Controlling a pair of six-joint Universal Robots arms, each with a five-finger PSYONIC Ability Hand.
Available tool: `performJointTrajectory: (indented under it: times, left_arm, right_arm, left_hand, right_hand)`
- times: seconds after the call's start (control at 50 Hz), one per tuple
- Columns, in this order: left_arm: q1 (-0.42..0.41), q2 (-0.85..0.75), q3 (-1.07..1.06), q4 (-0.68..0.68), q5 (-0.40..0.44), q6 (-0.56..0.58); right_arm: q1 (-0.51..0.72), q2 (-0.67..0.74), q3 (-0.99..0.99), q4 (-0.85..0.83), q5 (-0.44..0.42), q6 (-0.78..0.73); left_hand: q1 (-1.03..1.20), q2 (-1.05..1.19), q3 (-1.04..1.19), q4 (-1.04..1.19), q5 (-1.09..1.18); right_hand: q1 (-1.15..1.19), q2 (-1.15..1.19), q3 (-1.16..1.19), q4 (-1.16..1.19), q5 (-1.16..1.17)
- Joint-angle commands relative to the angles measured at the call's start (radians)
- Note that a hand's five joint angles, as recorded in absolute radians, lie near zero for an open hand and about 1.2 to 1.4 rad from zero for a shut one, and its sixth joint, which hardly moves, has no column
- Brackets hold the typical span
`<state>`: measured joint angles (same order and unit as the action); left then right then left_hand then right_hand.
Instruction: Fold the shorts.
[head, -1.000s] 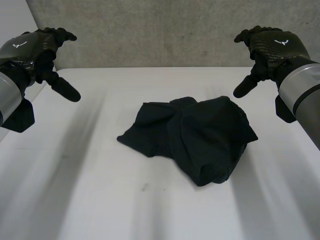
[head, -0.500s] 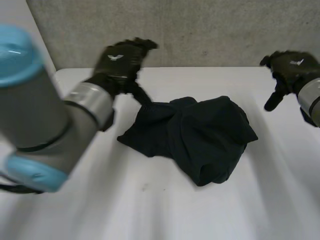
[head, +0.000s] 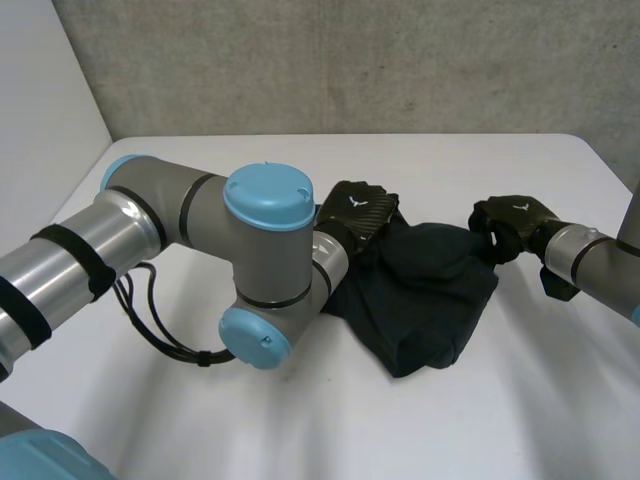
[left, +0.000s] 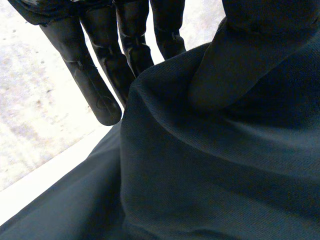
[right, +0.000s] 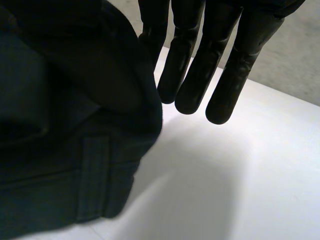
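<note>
The dark crumpled shorts (head: 430, 290) lie in a heap at the middle of the white table (head: 300, 420). My left hand (head: 357, 212) is down on their far left edge. In the left wrist view a fold of the shorts (left: 200, 175) runs between the thumb (left: 230, 60) and the straight fingers (left: 95, 75), pinched there. My right hand (head: 510, 222) is at the heap's far right edge. In the right wrist view the hemmed edge of the shorts (right: 60, 165) sits against the fingers (right: 225, 75), with the thumb side covered by cloth.
My left arm (head: 265, 260) reaches across the table's left half, its elbow low beside the shorts. A grey concrete wall (head: 350, 60) stands behind the table's far edge. Bare tabletop lies in front of the heap.
Both hands came down from raised, open poses at the sides onto the shorts and closed on the cloth. The left arm swung in across the table.
</note>
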<state>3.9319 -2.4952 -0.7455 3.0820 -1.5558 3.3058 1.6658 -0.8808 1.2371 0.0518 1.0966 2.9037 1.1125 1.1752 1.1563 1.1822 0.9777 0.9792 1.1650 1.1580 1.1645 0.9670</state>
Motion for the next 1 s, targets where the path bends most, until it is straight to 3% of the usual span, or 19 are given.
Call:
performJointTrajectory:
  times: [0.02,0.12,0.26,0.36,0.46,0.5,0.52,0.54,0.66,0.82,1.0]
  left_arm:
    - [0.046,0.074,-0.051,-0.029,-0.115,0.014]
    - [0.153,0.176,-0.158,-0.045,-0.116,0.049]
    - [0.257,0.226,-0.27,-0.052,-0.107,0.161]
    - [0.303,0.237,-0.327,-0.071,-0.06,0.27]
    - [0.342,0.286,-0.359,-0.108,-0.056,0.276]
    - [0.348,0.317,-0.376,-0.121,-0.059,0.271]
    - [0.349,0.352,-0.397,-0.131,-0.064,0.258]
    - [0.349,0.372,-0.409,-0.132,-0.066,0.247]
    - [0.345,0.547,-0.506,-0.132,-0.07,0.098]
    - [0.31,0.748,-0.655,-0.135,-0.087,-0.123]
    - [0.204,0.771,-0.695,-0.137,-0.19,-0.204]
  right_arm:
    - [0.074,-0.154,0.105,-0.004,-0.075,-0.003]
    - [0.198,-0.265,0.191,0.0,-0.067,0.005]
    - [0.426,-0.271,0.226,-0.001,-0.011,0.006]
    - [0.572,-0.21,0.168,0.0,0.151,0.002]
    - [0.583,-0.184,0.093,0.01,0.293,0.008]
    - [0.58,-0.193,0.088,0.01,0.315,0.011]
    - [0.583,-0.205,0.093,0.01,0.322,0.017]
    - [0.583,-0.211,0.096,0.01,0.322,0.022]
    - [0.565,-0.317,0.143,0.02,0.327,0.063]
    - [0.529,-0.466,0.205,0.03,0.33,0.143]
    - [0.514,-0.483,0.222,0.031,0.333,0.16]
  left_hand:
    - [0.284,0.221,0.24,0.214,0.244]
    - [0.284,0.221,0.24,0.214,0.244]
    - [0.17,0.107,0.126,0.1,0.13]
    - [-0.138,-0.201,-0.182,-0.208,-0.178]
    - [-0.379,-0.442,-0.423,-0.449,-0.419]
    - [-0.487,-0.55,-0.531,-0.557,-0.527]
    - [-0.555,-0.618,-0.599,-0.624,-0.595]
    - [-0.576,-0.639,-0.62,-0.645,-0.616]
    - [-0.726,-0.788,-0.769,-0.795,-0.765]
    - [-0.837,-0.9,-0.881,-0.907,-0.877]
    - [-0.87,-0.932,-0.913,-0.939,-0.909]
  right_hand:
    - [0.417,0.231,0.238,0.232,0.255]
    - [0.417,0.231,0.238,0.232,0.255]
    - [0.417,0.231,0.238,0.232,0.255]
    - [0.417,0.231,0.238,0.232,0.255]
    - [0.412,0.227,0.233,0.227,0.25]
    - [0.12,-0.066,-0.059,-0.065,-0.042]
    - [-0.152,-0.337,-0.33,-0.337,-0.314]
    - [-0.25,-0.436,-0.429,-0.436,-0.413]
    - [-0.571,-0.757,-0.75,-0.756,-0.733]
    - [-0.63,-0.816,-0.809,-0.815,-0.792]
    - [-0.662,-0.848,-0.841,-0.848,-0.825]
